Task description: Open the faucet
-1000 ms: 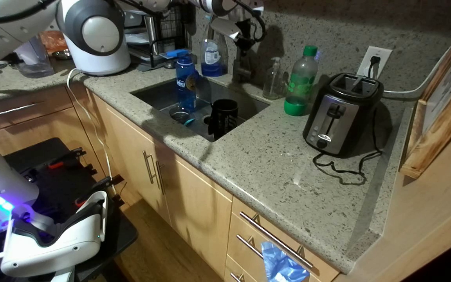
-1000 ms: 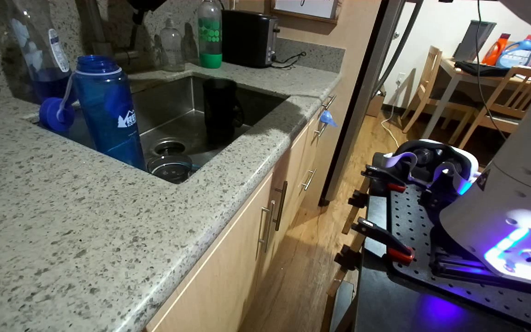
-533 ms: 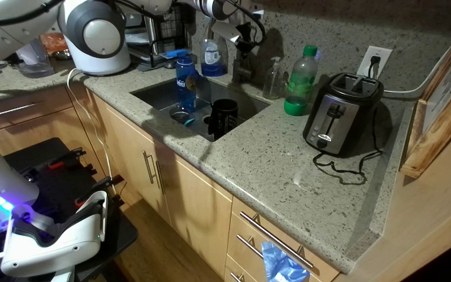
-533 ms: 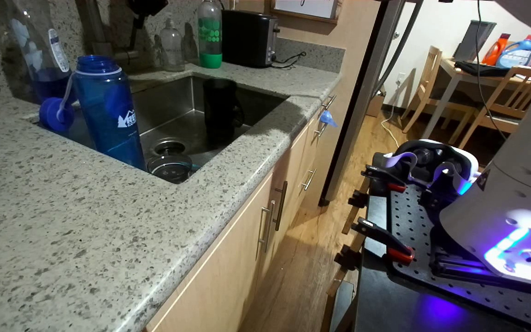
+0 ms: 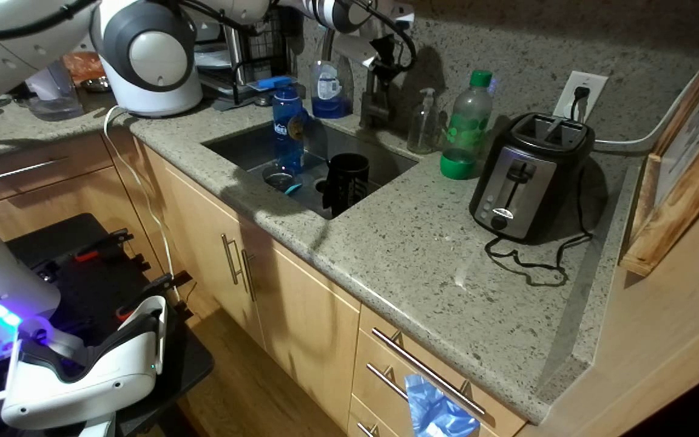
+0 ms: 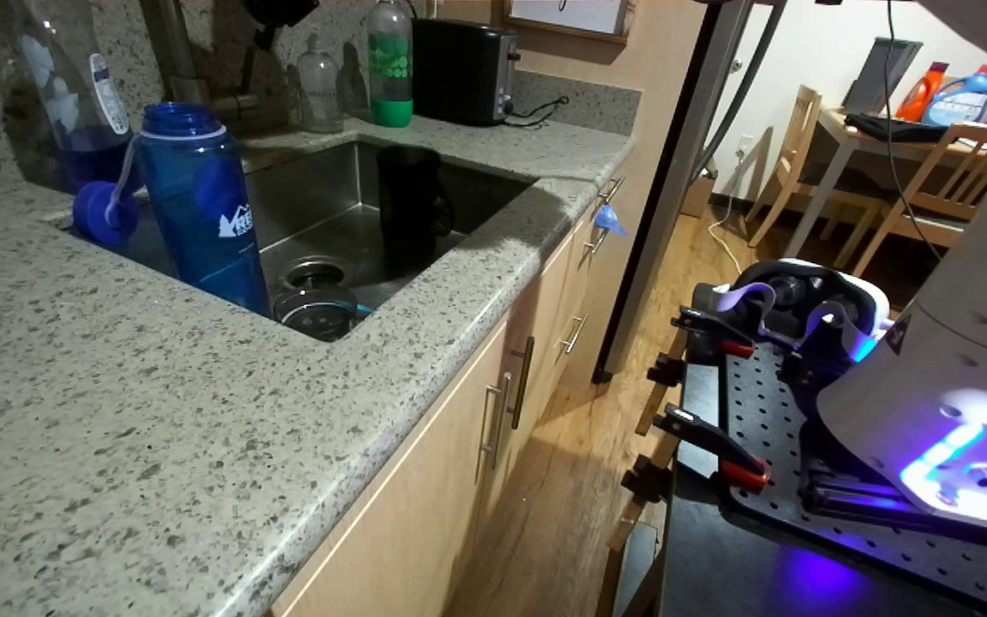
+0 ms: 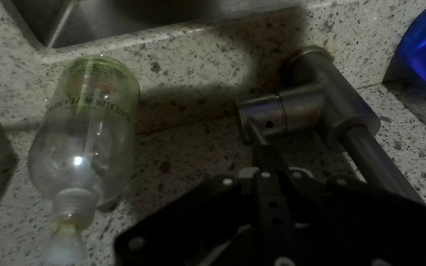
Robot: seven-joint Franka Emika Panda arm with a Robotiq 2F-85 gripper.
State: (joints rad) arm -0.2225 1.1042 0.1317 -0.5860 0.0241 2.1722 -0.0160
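Observation:
The faucet (image 5: 376, 110) is grey metal and stands at the back edge of the sink. In the wrist view the faucet (image 7: 348, 101) shows its base, its side cylinder and a thin lever (image 7: 258, 133) rising from that cylinder. Its spout is mostly hidden by my arm or out of frame; the lower part also shows in an exterior view (image 6: 189, 81). My gripper (image 7: 270, 155) has its fingertips together on the end of the lever, and the lever's tip is hidden between them. The gripper also shows above the faucet cylinder in both exterior views (image 5: 389, 59) (image 6: 281, 10).
A clear pump bottle (image 7: 87, 129) stands beside the gripper. A green bottle (image 5: 465, 130) and a toaster (image 5: 528, 176) are further along. The blue soap bottle (image 5: 330, 91) is on the faucet's other side. The sink (image 6: 314, 214) holds a blue water bottle (image 6: 202, 214) and a black mug (image 6: 408, 206).
My gripper has shifted slightly toward the pump bottle side in the exterior views. The faucet's lever leans a little further the same way. The bottles, mug and toaster have not moved.

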